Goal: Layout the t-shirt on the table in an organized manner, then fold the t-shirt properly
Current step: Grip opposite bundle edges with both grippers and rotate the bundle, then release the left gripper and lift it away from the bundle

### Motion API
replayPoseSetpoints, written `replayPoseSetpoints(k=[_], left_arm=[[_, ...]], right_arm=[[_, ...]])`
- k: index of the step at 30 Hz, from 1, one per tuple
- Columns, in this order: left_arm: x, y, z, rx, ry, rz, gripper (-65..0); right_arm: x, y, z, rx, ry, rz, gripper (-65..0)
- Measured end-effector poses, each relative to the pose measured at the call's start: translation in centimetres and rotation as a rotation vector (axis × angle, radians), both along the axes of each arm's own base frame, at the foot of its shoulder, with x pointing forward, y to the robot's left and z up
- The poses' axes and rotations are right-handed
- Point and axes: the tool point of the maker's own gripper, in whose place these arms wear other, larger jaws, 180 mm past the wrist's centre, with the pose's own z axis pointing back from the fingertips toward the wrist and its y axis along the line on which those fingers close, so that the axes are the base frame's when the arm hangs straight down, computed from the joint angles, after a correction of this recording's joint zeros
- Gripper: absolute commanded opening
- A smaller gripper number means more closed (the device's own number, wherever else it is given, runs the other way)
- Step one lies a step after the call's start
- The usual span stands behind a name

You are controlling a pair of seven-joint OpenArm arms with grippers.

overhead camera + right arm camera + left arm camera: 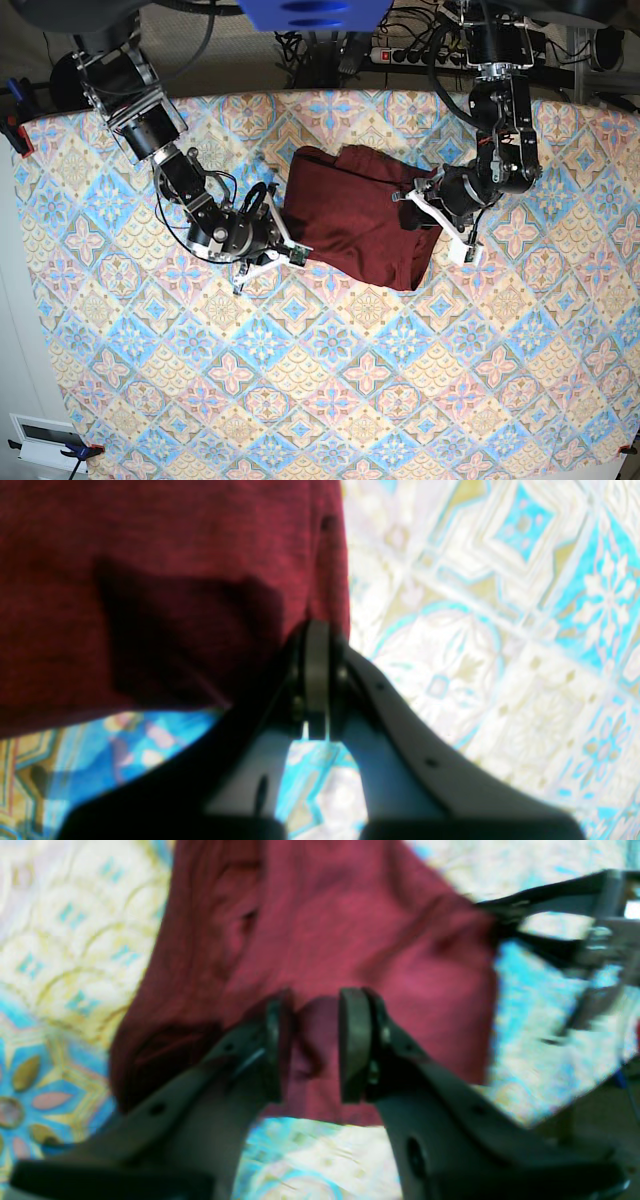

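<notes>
T-shirt (355, 215) bunched on table (300, 400); right fingers (316, 630) pinch its edge, left fingers (310, 1045) are part open above the cloth.

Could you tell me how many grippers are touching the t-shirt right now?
1. The right gripper pinches one side edge of the t-shirt; the left gripper is part open above the opposite edge.

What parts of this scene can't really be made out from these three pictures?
- The t-shirt's sleeves and collar: bunched folds hide them in the base view.
- The cloth edge in the right gripper: the shut jaws cover it in the right wrist view.
- The table's bottom edge: cut off in the base view.
</notes>
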Motion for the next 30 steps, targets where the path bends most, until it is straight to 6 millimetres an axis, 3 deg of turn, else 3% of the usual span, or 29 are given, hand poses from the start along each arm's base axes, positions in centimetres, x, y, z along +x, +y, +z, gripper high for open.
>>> replayPoseSetpoints(k=[3,7,10,13,16,18,21,24,26,28,30], left_arm=[[-2.7,-1.3,0.5,-0.036,0.053,-0.066,-50.8],[-4.6,-0.7,0.2,-0.083,0.088,-0.039,-50.8],[-5.4,0.0,-1.4,-0.075,0.139,-0.014,-50.8],[-5.6,-0.1,-2.6,-0.099,0.179,0.003,-50.8],[-4.1,0.2,-2.1,-0.14,0.122,0.076,-50.8],[-3.1,-0.4,-1.3,-0.198,0.089,0.126,-50.8],[-2.6,-1.9,-0.8,-0.263,0.079,0.151,-50.8],[-2.0,-3.4,0.1,-0.325,0.061,0.152,-50.8],[-1.2,-4.1,0.6,-0.35,0.044,0.163,-50.8],[-0.4,-4.3,-0.1,-0.354,0.043,0.19,-50.8],[-0.9,-4.5,-2.5,-0.311,0.118,0.194,-50.8]], right_arm=[[-1.3,-1.0,-0.1,-0.028,0.005,0.007,-64.6],[-2.2,-2.1,0.6,-0.071,-0.004,0.029,-64.6],[-1.6,-3.3,1.7,-0.056,-0.017,-0.027,-64.6],[0.0,-6.0,2.5,-0.093,-0.046,-0.117,-64.6],[1.2,-5.6,2.3,-0.051,-0.051,-0.168,-64.6],[1.4,-3.2,1.7,0.011,-0.023,-0.148,-64.6],[3.1,-1.6,2.3,0.085,-0.018,-0.127,-64.6],[4.0,-4.3,1.4,0.04,-0.016,-0.186,-64.6],[3.9,-4.0,1.0,0.104,0.0,-0.202,-64.6],[4.1,-3.7,0.7,0.087,0.013,-0.206,-64.6],[4.3,-2.7,0.6,0.108,0.01,-0.215,-64.6]])
